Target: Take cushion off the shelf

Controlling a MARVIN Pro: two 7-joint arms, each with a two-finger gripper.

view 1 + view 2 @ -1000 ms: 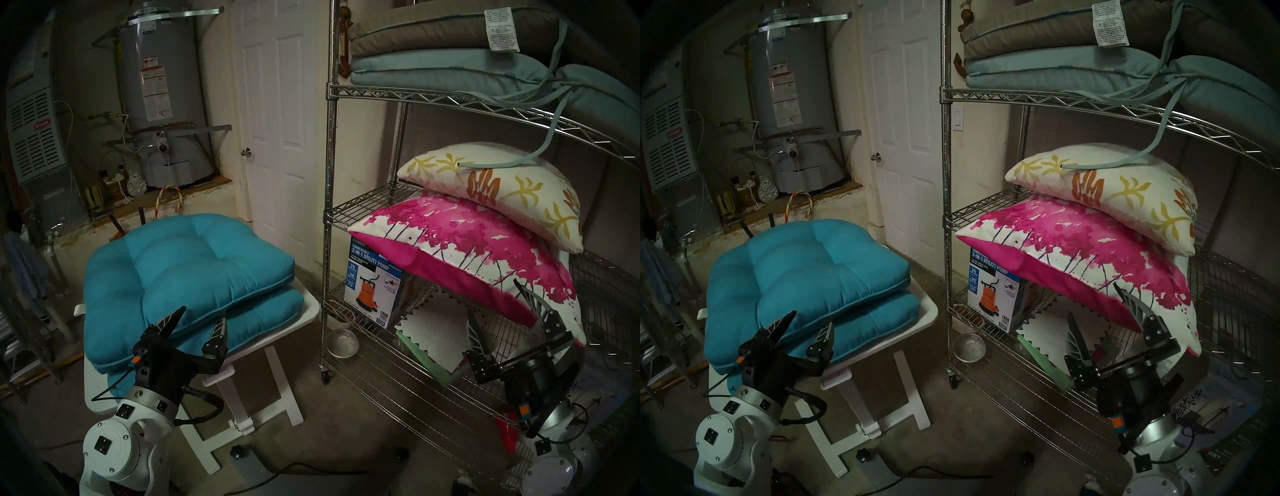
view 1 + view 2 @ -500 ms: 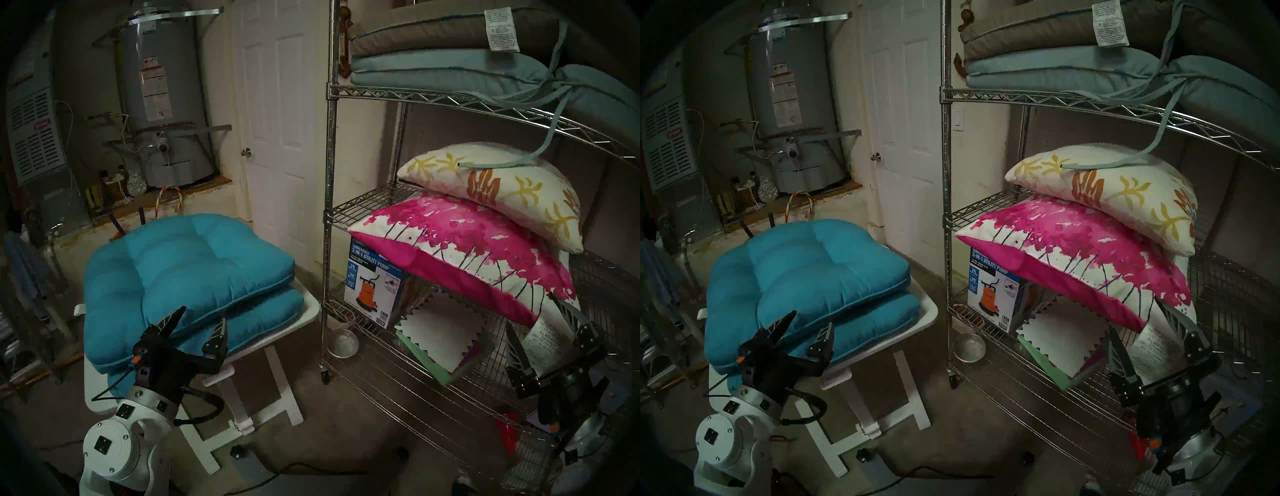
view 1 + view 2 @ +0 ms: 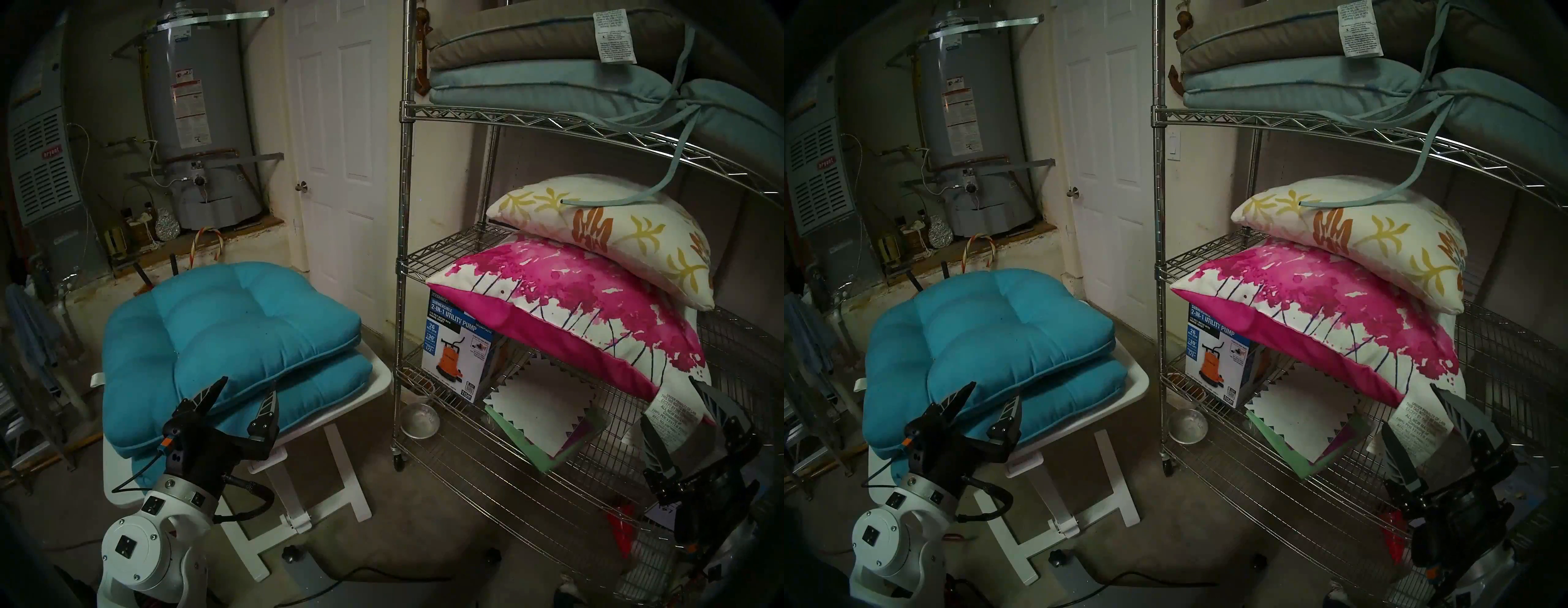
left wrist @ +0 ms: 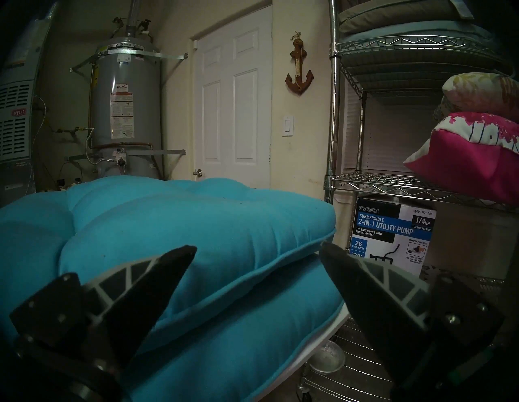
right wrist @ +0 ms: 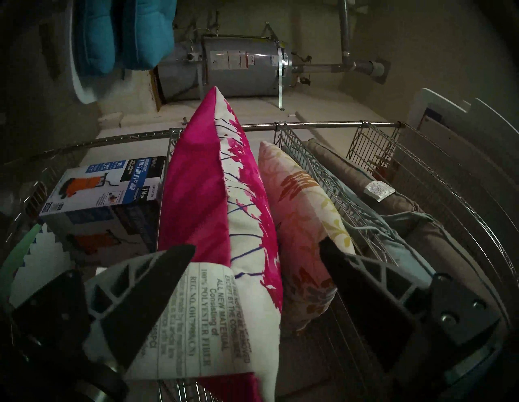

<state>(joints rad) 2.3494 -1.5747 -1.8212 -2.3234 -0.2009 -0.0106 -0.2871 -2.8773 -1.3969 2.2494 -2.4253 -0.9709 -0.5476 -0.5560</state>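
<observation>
The shelf (image 3: 401,254) is a chrome wire rack on my right. On its middle tier lies a pink-and-white cushion (image 3: 572,305), with a cream floral cushion (image 3: 615,237) on top. My right gripper (image 3: 670,401) is open at the pink cushion's near right corner. In the right wrist view that corner and its white tag (image 5: 196,308) sit between the spread fingers of the gripper (image 5: 257,244). My left gripper (image 3: 249,382) is open and empty in front of two stacked teal cushions (image 3: 237,322). The left wrist view shows the same gripper (image 4: 258,245).
The teal cushions rest on a white folding table (image 3: 377,382) left of the rack. Grey and pale-blue cushions (image 3: 530,80) fill the top tier, a strap hanging down. A pump box (image 3: 458,352) and paper sheets sit on the lower tier, a metal bowl (image 3: 420,420) on the tier below.
My right gripper has swung to the right along the pink cushion's front edge, ending at the corner with the tag. The left arm has not moved.
</observation>
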